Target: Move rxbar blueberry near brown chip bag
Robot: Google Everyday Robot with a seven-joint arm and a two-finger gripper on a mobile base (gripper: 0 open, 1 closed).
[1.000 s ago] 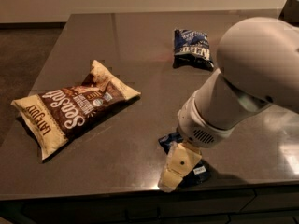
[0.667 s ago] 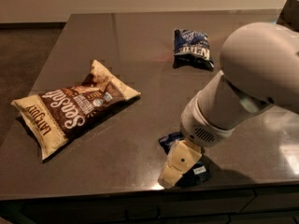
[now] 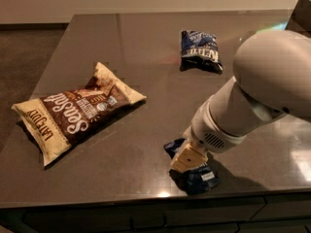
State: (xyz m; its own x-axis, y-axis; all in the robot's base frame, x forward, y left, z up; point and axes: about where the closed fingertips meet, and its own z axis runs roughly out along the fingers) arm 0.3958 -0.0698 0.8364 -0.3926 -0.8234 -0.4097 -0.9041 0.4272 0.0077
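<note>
The rxbar blueberry [image 3: 198,178], a slim dark navy wrapper with a small white label, lies near the table's front edge, right of centre. My gripper [image 3: 187,158] is down on top of it and covers its middle, so only the two ends show. The brown chip bag [image 3: 73,114], large and puffy with white script and cream ends, lies at the left of the table, well apart from the bar. My white arm [image 3: 262,89] fills the right side and hides the table behind it.
A smaller blue bag with big white letters [image 3: 200,50] lies at the back right of the dark table [image 3: 146,47]. The table's front edge [image 3: 97,200] runs just below the bar. Floor shows at the far left.
My arm has sunk a little lower over the bar and the gripper looks shorter from here. The bar and both bags have not moved.
</note>
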